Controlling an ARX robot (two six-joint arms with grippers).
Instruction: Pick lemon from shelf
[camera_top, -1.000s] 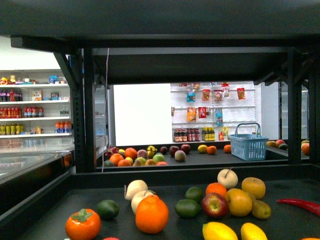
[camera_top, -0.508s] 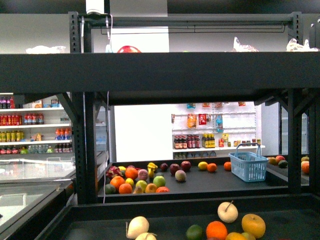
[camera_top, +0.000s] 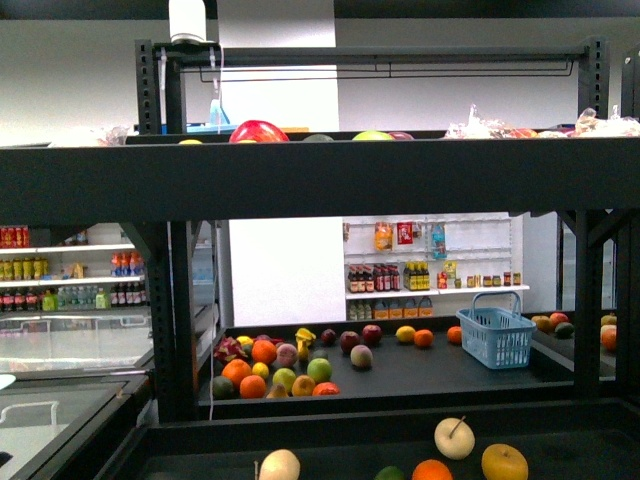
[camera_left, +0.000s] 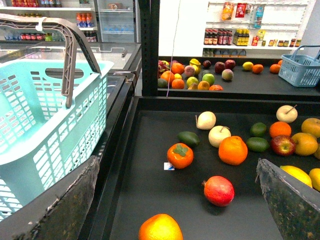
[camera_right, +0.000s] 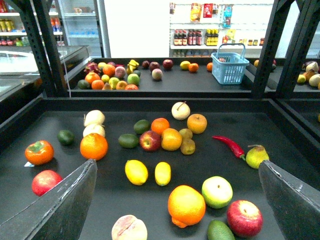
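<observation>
shelf (camera_top: 320, 180): matt black metal | lemon (camera_right: 136, 171): smooth skin, slight sheen | basket (camera_left: 50, 115): smooth perforated plastic

- A white wall panel (camera_top: 285, 270) shines bright at the back, the plainest and lightest patch of the room.
- Beside it, white wall shelves (camera_top: 430, 292) carry rows of dark bottles (camera_top: 385, 278) (labels too small to read), with snack bags (camera_top: 384, 235) hanging above.
- On the left, store shelving (camera_top: 70, 270) holds lined-up red and yellow drinks.
- Below that stands a glass-topped freezer case (camera_top: 70, 362).
- The upper wall (camera_top: 450, 35) is pale grey.
</observation>
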